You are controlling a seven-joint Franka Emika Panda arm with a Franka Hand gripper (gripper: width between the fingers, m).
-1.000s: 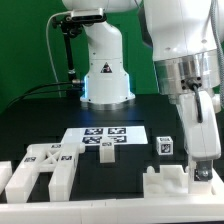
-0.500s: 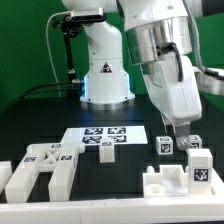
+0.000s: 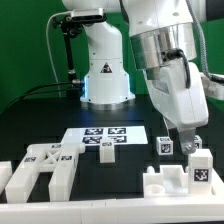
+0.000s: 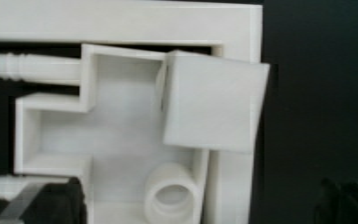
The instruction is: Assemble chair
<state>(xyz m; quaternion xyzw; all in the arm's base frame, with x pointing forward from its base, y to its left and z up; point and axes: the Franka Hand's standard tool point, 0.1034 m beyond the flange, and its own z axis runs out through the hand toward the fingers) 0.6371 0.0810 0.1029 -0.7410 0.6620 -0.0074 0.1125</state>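
My gripper hangs low at the exterior view's right, just above and behind a white chair block with a tag. A small tagged block stands beside it and a notched white chair piece lies in front. The cross-braced panel lies at the exterior view's left. In the wrist view a white chair piece with round pegs and a hole lies below my gripper. The dark fingers stand wide apart, open and empty.
The marker board lies mid-table with a small white part at its front edge. The robot base stands behind it. A white rail runs along the table's front edge.
The arm has lifted and swung toward the exterior view's left, uncovering the tagged block at the right. In the last half second it has sunk slightly.
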